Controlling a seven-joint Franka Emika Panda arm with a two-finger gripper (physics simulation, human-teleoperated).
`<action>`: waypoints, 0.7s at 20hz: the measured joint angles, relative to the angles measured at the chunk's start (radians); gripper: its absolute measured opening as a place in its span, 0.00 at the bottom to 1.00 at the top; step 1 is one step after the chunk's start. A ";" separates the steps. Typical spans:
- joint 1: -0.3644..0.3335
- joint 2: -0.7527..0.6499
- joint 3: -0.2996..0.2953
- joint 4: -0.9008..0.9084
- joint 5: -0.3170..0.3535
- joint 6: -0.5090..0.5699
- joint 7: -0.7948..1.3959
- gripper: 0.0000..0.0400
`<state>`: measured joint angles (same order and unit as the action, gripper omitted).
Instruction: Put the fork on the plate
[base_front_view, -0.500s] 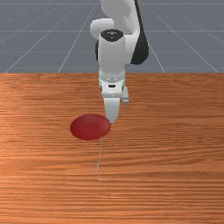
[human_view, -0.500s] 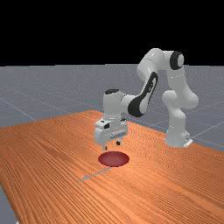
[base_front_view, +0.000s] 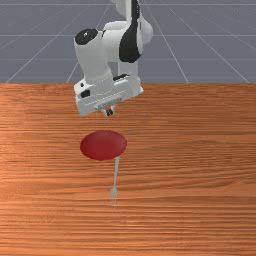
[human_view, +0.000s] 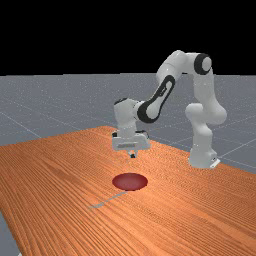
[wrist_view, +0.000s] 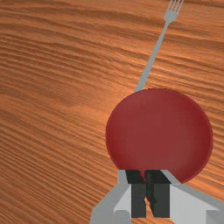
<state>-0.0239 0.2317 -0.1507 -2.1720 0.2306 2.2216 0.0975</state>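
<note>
Plainly, from the front view the job is undone: the fork lies on the table beside the plate, so the pick and the placing are both left, and my gripper has swung round since the earlier frame. In the far view its fingertips, spread before, now meet above the plate, a little higher. The wrist view shows the fingers pressed together on nothing I can see, the fork's handle ending at the plate's rim.
</note>
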 joint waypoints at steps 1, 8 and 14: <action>0.001 0.002 -0.011 -0.003 0.050 -0.010 0.138 0.03; 0.009 0.098 -0.008 0.029 0.153 0.113 0.313 0.92; 0.015 0.294 0.062 0.154 0.237 0.301 0.264 1.00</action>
<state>-0.0088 0.5256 -0.0883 -2.0182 0.4680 2.5223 0.3614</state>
